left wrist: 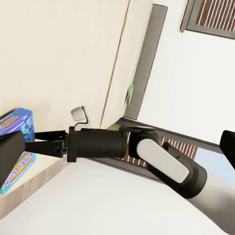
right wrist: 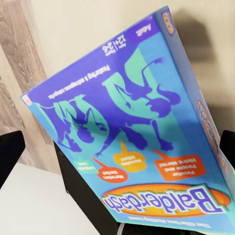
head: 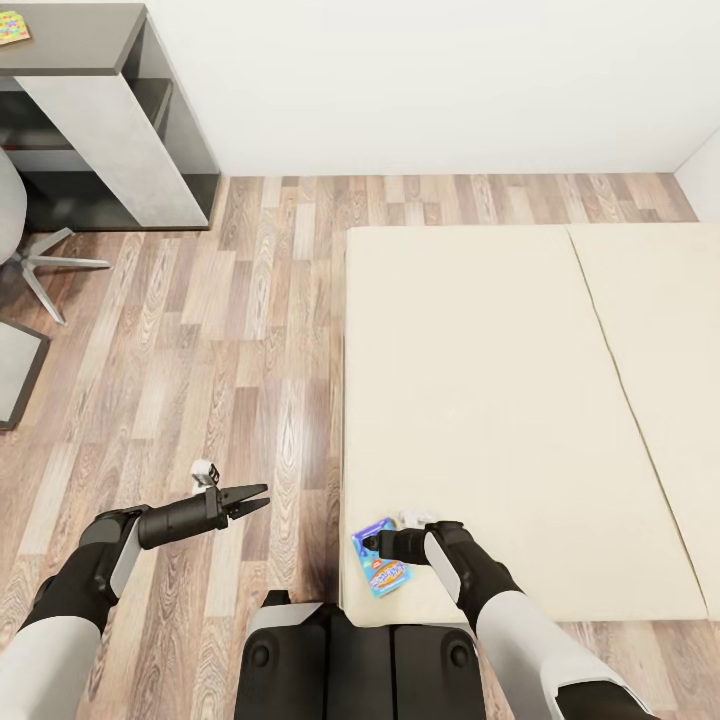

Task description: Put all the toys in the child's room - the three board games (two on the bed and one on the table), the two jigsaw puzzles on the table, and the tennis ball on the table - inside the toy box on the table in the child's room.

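A blue board game (head: 384, 575) printed "Balderdash" lies at the near left corner of the bed (head: 500, 400). My right gripper (head: 368, 546) reaches over it from the right. It is open, and the board game (right wrist: 142, 127) sits between its spread fingertips (right wrist: 10, 152). The left wrist view has that gripper (left wrist: 35, 139) side-on, tips at the board game's (left wrist: 14, 147) edge. My left gripper (head: 262, 496) hangs open over the wooden floor, left of the bed. A small colourful flat box (head: 12, 28) lies on the table (head: 70, 45). The toy box, jigsaw puzzles and tennis ball are out of view.
A grey swivel chair (head: 25, 255) stands by the table at the left. Wooden floor (head: 220, 330) lies between the table and the bed. A white wall runs behind both. A small green item (left wrist: 129, 93) sits at the bed's far edge.
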